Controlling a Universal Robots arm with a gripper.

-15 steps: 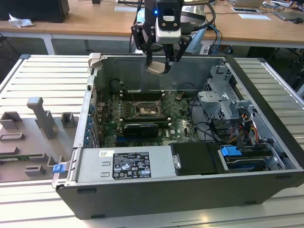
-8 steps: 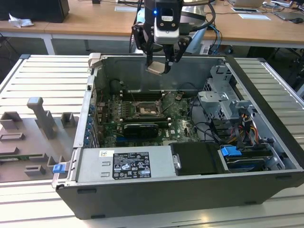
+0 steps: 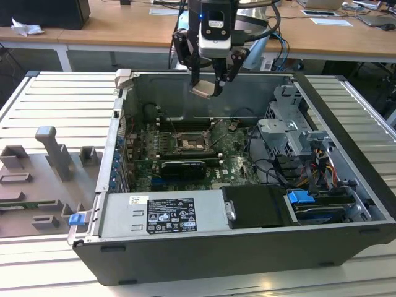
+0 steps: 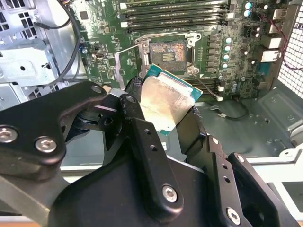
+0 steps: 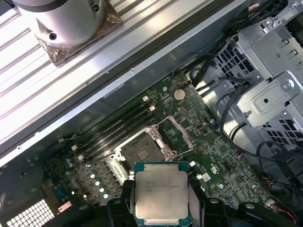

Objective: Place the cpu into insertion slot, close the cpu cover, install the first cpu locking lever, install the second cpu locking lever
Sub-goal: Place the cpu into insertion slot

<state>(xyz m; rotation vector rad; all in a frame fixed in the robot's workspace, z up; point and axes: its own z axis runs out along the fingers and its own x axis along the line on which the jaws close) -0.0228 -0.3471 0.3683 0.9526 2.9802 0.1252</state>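
My gripper (image 3: 207,86): upper centre of the exterior view, above the open computer case (image 3: 204,263); my fingers (image 4: 132,94) are narrowed onto two opposite edges of the cpu.
Cpu (image 3: 204,90): I hold it in the air, tilted, with its pale metal top facing both wrist views (image 4: 165,101) (image 5: 160,191); it is clear of the board and not yet seated.
Insertion slot (image 3: 189,143): middle of the exterior view, below the chip; its dark contact field lies bare (image 4: 168,52) (image 5: 142,153).
Cpu cover (image 5: 181,132): open, lifted off the slot along one side.
Memory slots (image 5: 118,130): long black rows just beside the slot.
Graphics card (image 3: 182,168): black, nearer the frame's lower edge than the slot.
Grey fixture plate (image 3: 37,179): outside the case, at the exterior view's left.
Wooden desks (image 3: 124,31): along the top of the exterior view, farthest back.
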